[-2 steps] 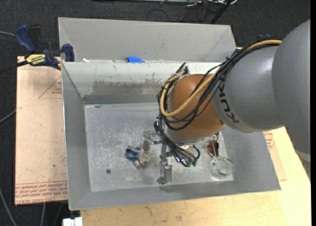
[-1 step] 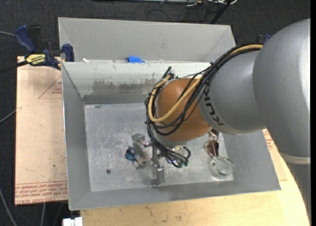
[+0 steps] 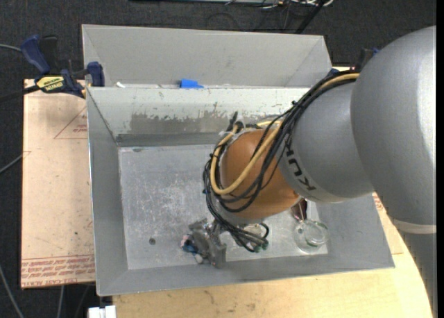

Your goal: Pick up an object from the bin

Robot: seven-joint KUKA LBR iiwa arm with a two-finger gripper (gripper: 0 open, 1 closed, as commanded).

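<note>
My gripper point(image 3: 209, 244) is low in the bin, near the front wall and a little left of the middle, its grey body close to the floor. A small blue and white thing point(image 3: 187, 244) lies against its left side; whether it is held I cannot tell. A clear, round, glass-like thing point(image 3: 310, 235) rests on the floor at the front right, apart from the gripper.
The arm comes in from the right, and its orange cover and looped cables hang over the middle and right of the bin, hiding the floor beneath. Bare scuffed floor shows in the left half, along with a small dark speck point(image 3: 152, 241).
</note>
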